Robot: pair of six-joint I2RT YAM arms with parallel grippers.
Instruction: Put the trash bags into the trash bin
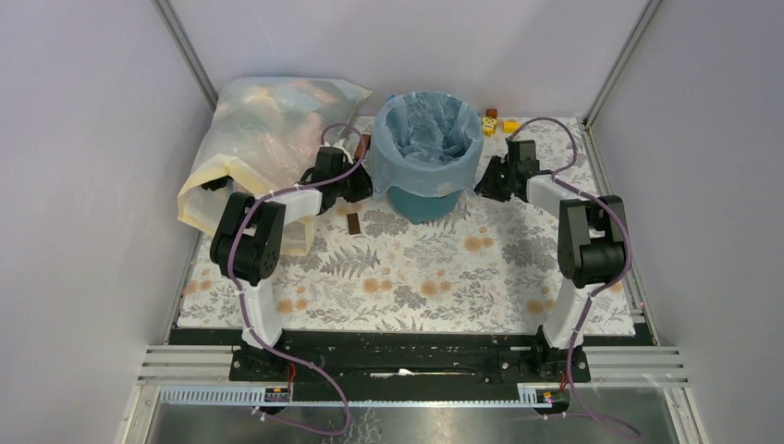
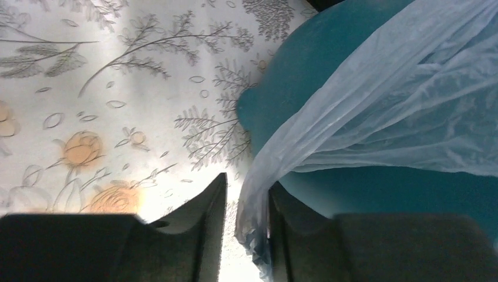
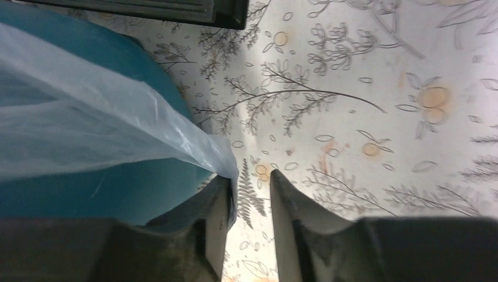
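**Bag (image 1: 427,129) lines the bucket (image 1: 423,202), both claws let go**

In the overhead view, the pale blue bag sits inside the teal bucket at the upper middle of the frame. Its mouth is folded out over the rim and hangs down the outside. The bucket stands upright on the flowered table (image 1: 434,268), with one of your arms reaching in at each side of it.

Your left claw (image 2: 246,185) is released. Its fingers (image 2: 205,217) stand apart, and a crinkled tail of the bag hangs down between them. The tail lies close to the finger on the right of the frame, and bright table shows in the gap beside the other finger.

Your right claw (image 3: 251,176) is also released. A corner of the bag rests at the tip of the finger on the left of the frame, and the gap between the fingers shows table.

A large yellowish clear sack (image 1: 268,129) fills the upper left of the overhead view, beside your left arm. A small brown block (image 1: 353,224) lies on the table just below the left claw. A few yellow pieces (image 1: 488,126) lie at the bucket's upper right.
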